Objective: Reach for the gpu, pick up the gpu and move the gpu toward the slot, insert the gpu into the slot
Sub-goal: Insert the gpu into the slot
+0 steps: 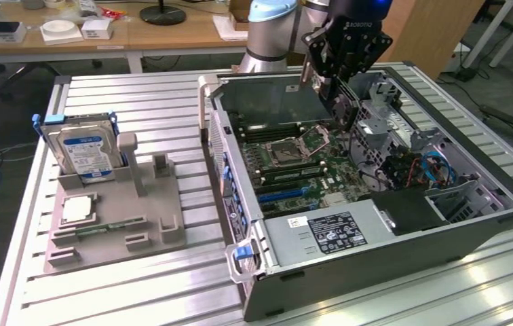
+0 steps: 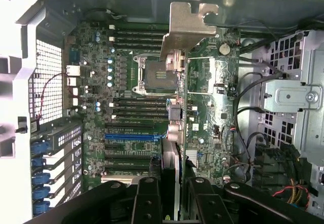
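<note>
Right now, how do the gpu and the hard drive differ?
Support: the gpu is clamped in the gripper over the motherboard inside the case; the hard drive stands in the gray fixture outside it.
Look: the gpu is a thin card with a metal bracket; the hard drive is a thicker silver box with a blue label.
Both are held on edge.

One brand name legible; the rest too small

"ROBOTIQ" in white letters on the black body of the claw [image 1: 339,109]; print on the white label of the grey power-supply box [image 1: 329,232] and on the blue-labelled silver hard drive [image 1: 87,151] cannot be read.
</note>
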Controlling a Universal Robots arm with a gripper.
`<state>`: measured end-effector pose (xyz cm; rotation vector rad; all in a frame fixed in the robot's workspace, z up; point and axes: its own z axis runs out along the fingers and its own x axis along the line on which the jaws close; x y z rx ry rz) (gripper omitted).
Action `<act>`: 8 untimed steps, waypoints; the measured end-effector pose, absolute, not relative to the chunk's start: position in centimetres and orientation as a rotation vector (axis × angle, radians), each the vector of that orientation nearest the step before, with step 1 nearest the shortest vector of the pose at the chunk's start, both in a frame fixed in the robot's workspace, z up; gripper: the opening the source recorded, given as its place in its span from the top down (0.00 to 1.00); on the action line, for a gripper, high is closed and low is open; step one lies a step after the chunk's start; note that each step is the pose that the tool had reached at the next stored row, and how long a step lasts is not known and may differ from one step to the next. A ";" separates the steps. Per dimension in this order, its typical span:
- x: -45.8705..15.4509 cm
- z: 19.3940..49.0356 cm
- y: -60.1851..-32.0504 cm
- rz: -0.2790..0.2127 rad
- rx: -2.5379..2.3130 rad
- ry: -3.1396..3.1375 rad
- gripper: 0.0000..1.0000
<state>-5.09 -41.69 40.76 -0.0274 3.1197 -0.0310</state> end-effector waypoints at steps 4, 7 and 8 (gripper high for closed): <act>-5.1 40.8 -41.7 -0.030 -0.080 3.118 0.73; -5.1 40.8 -41.7 -0.030 -0.111 3.117 0.73; -5.1 40.8 -41.7 -0.030 -0.120 3.117 0.73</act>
